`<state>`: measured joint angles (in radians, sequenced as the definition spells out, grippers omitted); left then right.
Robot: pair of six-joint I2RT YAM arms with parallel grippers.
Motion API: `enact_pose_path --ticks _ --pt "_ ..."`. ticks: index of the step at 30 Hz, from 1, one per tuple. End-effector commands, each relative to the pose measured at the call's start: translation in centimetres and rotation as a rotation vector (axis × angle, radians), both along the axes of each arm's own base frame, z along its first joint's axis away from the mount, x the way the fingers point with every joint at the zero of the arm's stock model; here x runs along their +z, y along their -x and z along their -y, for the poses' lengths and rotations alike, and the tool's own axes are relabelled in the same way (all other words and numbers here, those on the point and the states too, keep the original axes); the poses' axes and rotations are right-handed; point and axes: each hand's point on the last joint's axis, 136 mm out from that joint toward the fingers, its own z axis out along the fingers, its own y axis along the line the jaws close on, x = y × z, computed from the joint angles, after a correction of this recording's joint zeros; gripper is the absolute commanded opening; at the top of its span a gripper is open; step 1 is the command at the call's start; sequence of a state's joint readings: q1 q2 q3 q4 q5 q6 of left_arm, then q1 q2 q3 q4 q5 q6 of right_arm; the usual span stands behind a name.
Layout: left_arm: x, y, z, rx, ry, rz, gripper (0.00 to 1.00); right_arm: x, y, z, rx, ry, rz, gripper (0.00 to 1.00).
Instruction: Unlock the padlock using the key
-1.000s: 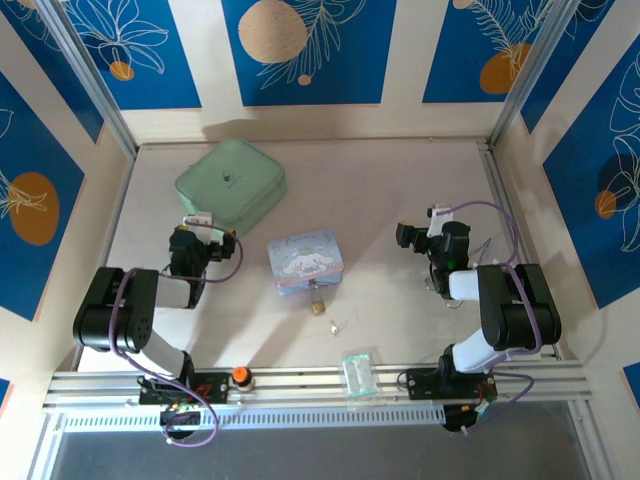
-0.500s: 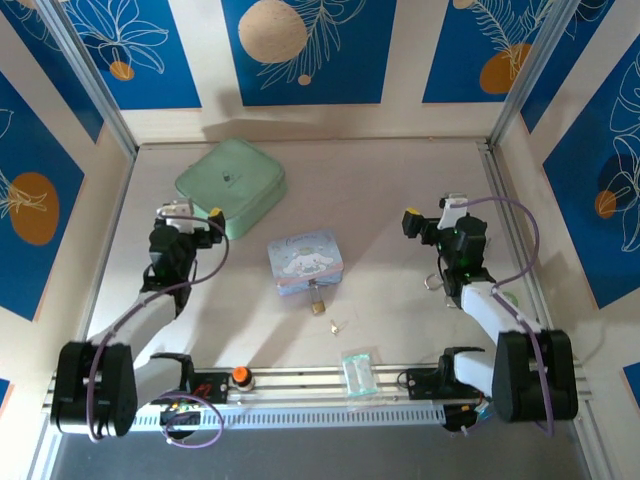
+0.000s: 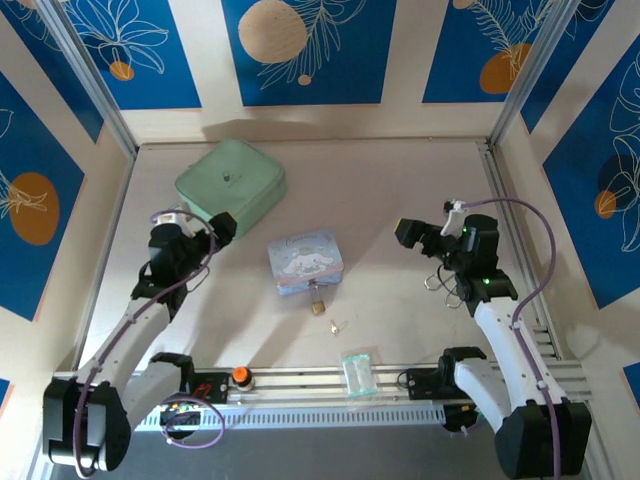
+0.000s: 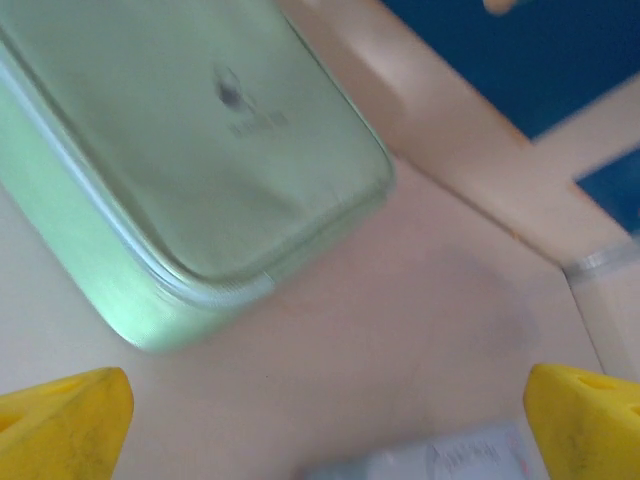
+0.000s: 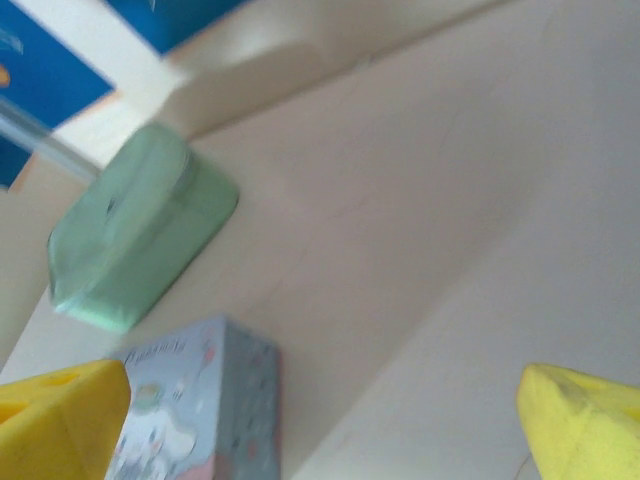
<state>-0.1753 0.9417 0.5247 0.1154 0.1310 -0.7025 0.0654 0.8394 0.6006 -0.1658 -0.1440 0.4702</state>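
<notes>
Table, padlock, key, between left gripper, right gripper

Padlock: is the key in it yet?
Out. The key lies on the table, apart from the padlock, which sits at the tin's near edge.

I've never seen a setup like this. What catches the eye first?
A pastel-blue cartoon tin sits mid-table, a mint-green case behind it to the left. By the tin's near edge lie a tiny brass padlock and, nearer still, a small key.
</notes>
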Motion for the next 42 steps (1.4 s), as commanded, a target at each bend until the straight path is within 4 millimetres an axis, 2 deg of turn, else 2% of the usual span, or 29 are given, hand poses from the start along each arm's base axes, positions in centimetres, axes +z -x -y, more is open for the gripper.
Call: enact_pose_path --ticks 1,5,9,11,12,15,21,26,30,33,38,42 --pt "-0.5 2.8 3.4 -0.124 -0.053 -0.142 0.99 -1.9 3.1 -2.6 0.09 -0.034 -0.175 0.99" --pt "-1.1 4.8 6.4 -0.207 -0.082 -0.179 0.99 -3.8 5.3 -4.8 0.149 0.019 -0.29 0.96" --pt "-2.0 6.9 9.8 -0.294 -0.053 -0.21 0.99 -6.1 8.1 -7.5 0.242 0.063 -0.391 0.85" --pt "-2.5 8.0 11.1 -0.328 -0.052 -0.226 0.99 -7.6 9.5 -8.7 0.267 0.083 -0.441 0.83" --pt "-2.8 8.6 11.6 -0.347 -0.064 -0.233 0.99 -8.3 10.2 -9.3 0.284 0.102 -0.457 0.8" --pt "-3.5 10.1 12.4 -0.366 -0.104 -0.261 0.99 -10.5 12.1 -10.2 0.305 0.199 -0.503 0.79" --pt "-4.8 12.5 15.0 -0.434 -0.103 -0.286 0.99 -12.7 14.6 -13.2 0.375 0.287 -0.502 0.71" --pt "-6.0 13.4 16.1 -0.455 -0.132 -0.306 0.99 -14.8 16.0 -15.5 0.413 0.367 -0.523 0.65" --pt "-6.8 13.6 16.6 -0.464 -0.116 -0.321 1.0 -16.1 16.3 -17.2 0.436 0.413 -0.548 0.52" --pt "-7.1 13.6 16.6 -0.464 -0.118 -0.325 1.0 -16.8 16.4 -17.9 0.43 0.437 -0.545 0.5" --pt "-7.8 13.7 16.4 -0.453 -0.12 -0.334 1.0 -17.6 16.3 -18.7 0.429 0.469 -0.546 0.46" --pt "-8.1 13.8 16.1 -0.443 -0.114 -0.336 1.0 -18.2 15.9 -17.9 0.379 0.54 -0.564 0.38"
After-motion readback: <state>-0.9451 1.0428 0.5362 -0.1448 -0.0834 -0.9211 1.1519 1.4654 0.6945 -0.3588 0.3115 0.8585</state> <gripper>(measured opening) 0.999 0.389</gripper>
